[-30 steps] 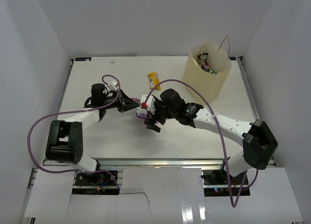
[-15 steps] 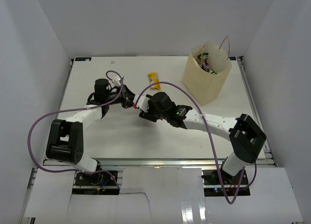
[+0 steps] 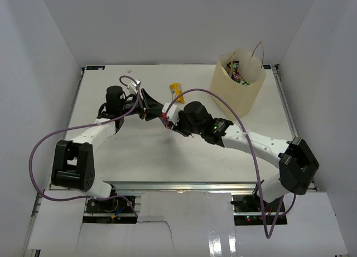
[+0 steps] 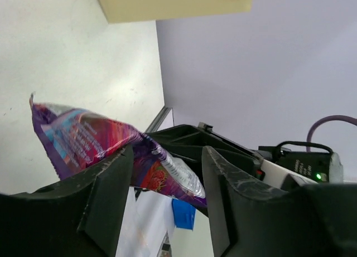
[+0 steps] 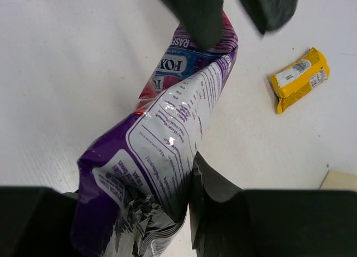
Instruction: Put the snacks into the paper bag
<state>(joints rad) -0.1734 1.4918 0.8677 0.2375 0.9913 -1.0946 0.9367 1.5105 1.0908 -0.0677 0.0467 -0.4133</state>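
Observation:
A purple candy pack (image 3: 165,113) hangs above the table between both grippers. My right gripper (image 5: 139,204) is shut on its crumpled lower end (image 5: 162,156). My left gripper (image 4: 167,162) stands open around the other end (image 4: 89,142); the pack rests against one finger, with a gap to the other. Seen from above, the left gripper (image 3: 152,107) and right gripper (image 3: 170,119) meet tip to tip. A small yellow-orange bar (image 3: 176,91) lies on the table behind them. The tan paper bag (image 3: 237,92) stands upright at the back right with several snacks inside.
White walls close in the table (image 3: 139,151) on three sides. Purple cables loop over both arms. The yellow bar (image 5: 299,78) lies close beside the handover spot, and a corner of the paper bag (image 5: 340,182) shows at the right wrist view's edge.
The right gripper has closed on the purple pack while the left jaws have opened off it. Both grippers have shifted slightly towards the back of the table.

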